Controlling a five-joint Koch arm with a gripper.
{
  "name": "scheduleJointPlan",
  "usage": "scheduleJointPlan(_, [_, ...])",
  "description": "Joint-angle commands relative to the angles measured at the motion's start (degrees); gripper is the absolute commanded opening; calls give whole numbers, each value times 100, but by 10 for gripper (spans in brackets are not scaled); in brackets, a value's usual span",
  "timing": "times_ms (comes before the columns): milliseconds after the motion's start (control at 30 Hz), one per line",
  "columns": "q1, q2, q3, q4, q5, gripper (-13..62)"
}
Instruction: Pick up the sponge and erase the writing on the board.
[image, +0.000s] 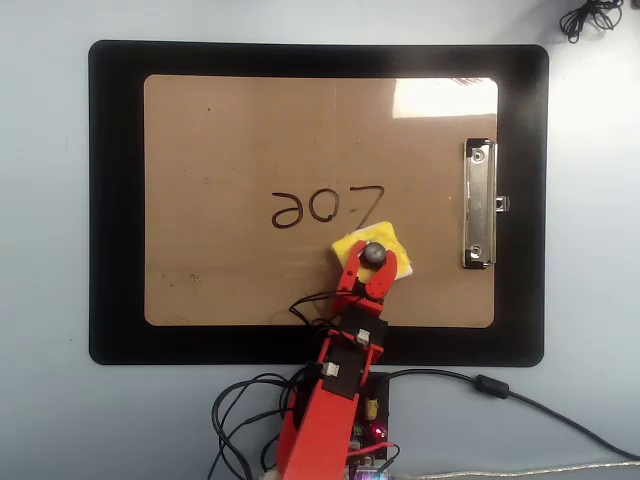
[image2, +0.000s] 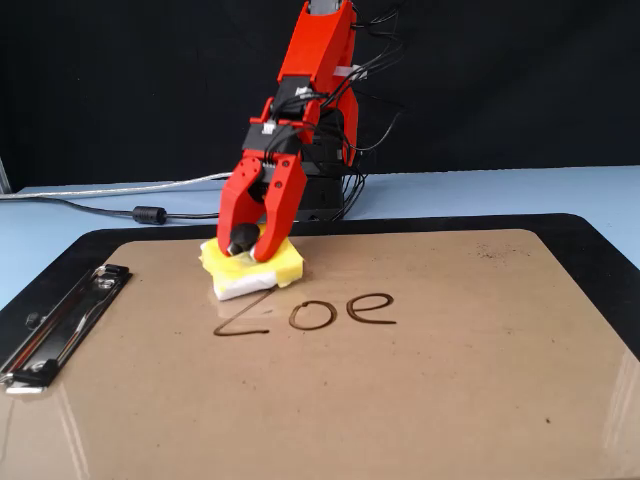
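Beneath the gripper (image2: 250, 243), clamped on its knob, the sponge (image2: 262, 272) sits diamond-wise on the board (image: 230, 150), one corner touching the writing (image: 328, 208).

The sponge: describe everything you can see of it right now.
The sponge is a small square yellow block with a white underlayer and a round black knob on top. It looks soft and foamy. The gripper is shut on the knob, its red jaws straddling it. The sponge sits turned cornerwise on the board, at the Z end of the writing, its edge at the top of the Z.
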Motion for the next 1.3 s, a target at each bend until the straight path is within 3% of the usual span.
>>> scheduleJointPlan(0, [202, 193, -44, -492, 53, -81])
scheduleJointPlan(100, [264, 0, -88, -519, 114, -81])
scheduleJointPlan(433, [-167, -3524, -2408, -1687, -132, -81])
scheduleJointPlan(533, [-141, -3226, -2048, -1670, -149, -81])
scheduleJointPlan(733, [-79, -290, 773, -1705, -149, -81])
scheduleJointPlan(833, [-123, 413, 1415, -1714, -158, -81])
scheduleJointPlan(933, [-141, -141, 809, -1740, -290, -81])
scheduleJointPlan(1167, [-677, -3349, -1986, -2355, -694, -81])
scheduleJointPlan(1267, [-668, -3217, -1608, -2522, -712, -81])
